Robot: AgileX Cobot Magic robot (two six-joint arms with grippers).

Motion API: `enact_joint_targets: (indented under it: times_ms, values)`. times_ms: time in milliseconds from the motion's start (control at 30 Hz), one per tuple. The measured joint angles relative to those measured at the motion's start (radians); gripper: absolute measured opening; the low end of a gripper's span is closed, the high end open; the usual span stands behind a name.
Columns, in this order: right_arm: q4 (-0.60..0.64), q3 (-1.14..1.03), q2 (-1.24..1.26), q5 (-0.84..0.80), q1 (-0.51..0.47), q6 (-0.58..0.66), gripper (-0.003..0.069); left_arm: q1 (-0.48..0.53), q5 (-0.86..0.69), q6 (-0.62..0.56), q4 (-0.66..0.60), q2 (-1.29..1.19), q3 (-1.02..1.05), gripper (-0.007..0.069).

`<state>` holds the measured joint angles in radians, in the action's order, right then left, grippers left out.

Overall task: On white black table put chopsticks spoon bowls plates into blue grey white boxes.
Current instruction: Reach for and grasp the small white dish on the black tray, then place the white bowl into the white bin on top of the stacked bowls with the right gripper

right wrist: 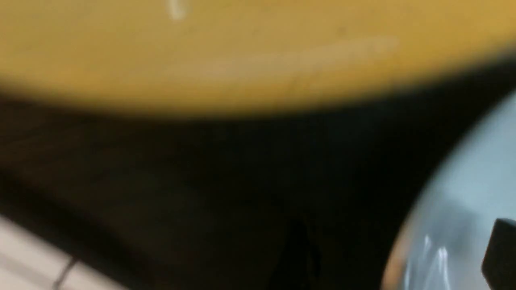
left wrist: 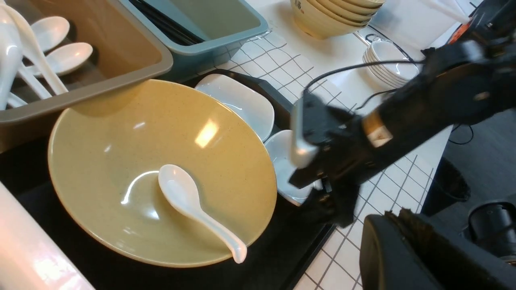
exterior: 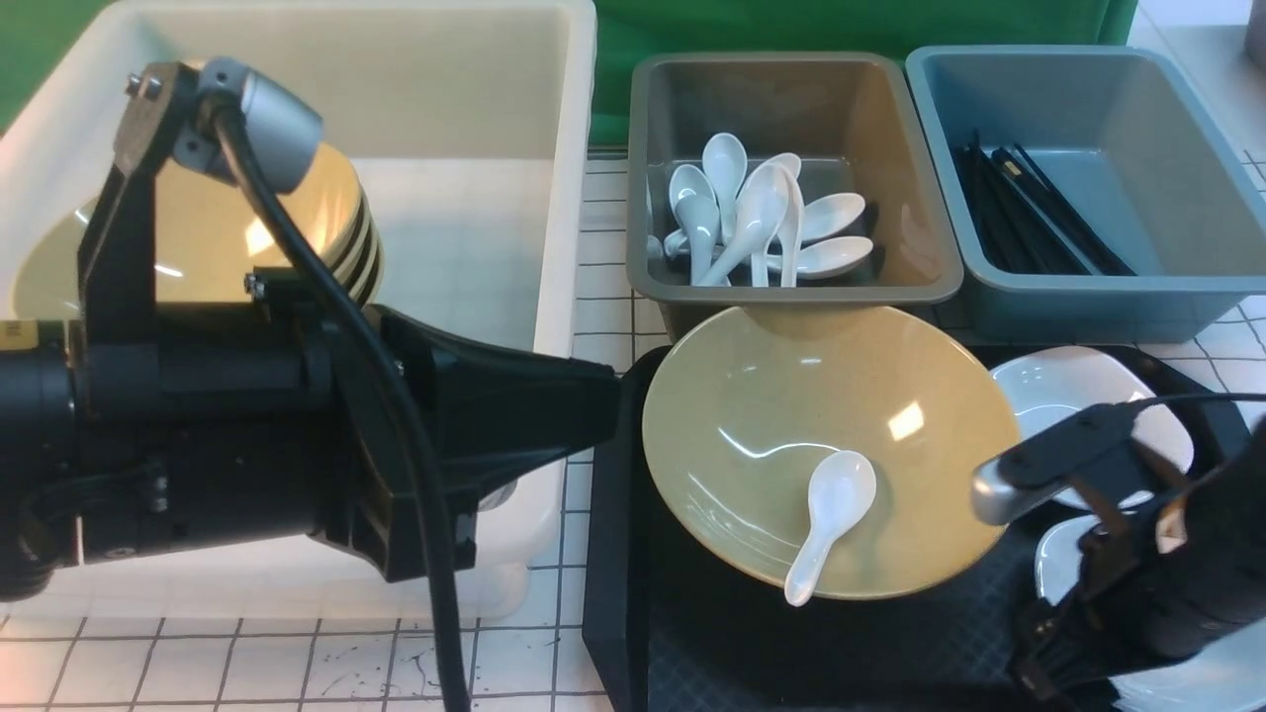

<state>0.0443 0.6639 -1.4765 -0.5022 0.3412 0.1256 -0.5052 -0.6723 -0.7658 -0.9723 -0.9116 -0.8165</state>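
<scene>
An olive-yellow bowl (exterior: 831,445) sits on the black tray (exterior: 613,593) with a white spoon (exterior: 831,514) lying in it; both also show in the left wrist view, bowl (left wrist: 121,169) and spoon (left wrist: 189,201). Two white plates (exterior: 1068,396) (exterior: 1058,564) lie to its right on the tray. My right gripper (exterior: 1058,633) is low over the nearer plate (right wrist: 463,181), open, its jaws either side of the rim, one fingertip (right wrist: 500,249) above the dish. My left gripper (exterior: 613,396) is shut and empty beside the bowl's left rim.
The white tub (exterior: 564,198) holds stacked yellow bowls (exterior: 326,218) under my left arm. The grey bin (exterior: 791,287) holds several spoons, and the blue bin (exterior: 1088,297) holds black chopsticks (exterior: 1029,218). More stacked bowls (left wrist: 334,16) and dishes (left wrist: 387,64) stand beyond the tray.
</scene>
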Motion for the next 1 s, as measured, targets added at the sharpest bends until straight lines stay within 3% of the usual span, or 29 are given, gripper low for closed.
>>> enact_joint_targets:
  times_ms: [233,433,467,633,733,1000]
  values:
    - [-0.122,0.025,-0.072,0.053,0.0,-0.065,0.0502,0.0,-0.001,-0.007,-0.004,0.0,0.0,-0.0001]
    - [-0.128,0.038,-0.071,-0.021,0.002,-0.079,0.0307,0.0,-0.01,-0.007,-0.004,0.0,0.0,-0.0001]
    - [-0.133,0.046,-0.07,-0.064,0.004,-0.076,0.0237,0.0,-0.014,-0.007,-0.004,0.0,0.0,-0.0001]
    - [-0.146,0.052,0.007,-0.192,0.025,-0.075,0.0178,0.0,-0.015,-0.008,-0.005,0.005,0.0,-0.0001]
    - [-0.131,0.058,0.111,-0.297,0.047,-0.104,0.0092,0.0,-0.015,-0.008,-0.005,0.013,0.0,-0.0001]
    - [-0.114,0.22,0.354,-0.64,0.067,-0.166,0.0055,0.0,0.001,0.019,0.034,0.032,0.0,-0.0001]
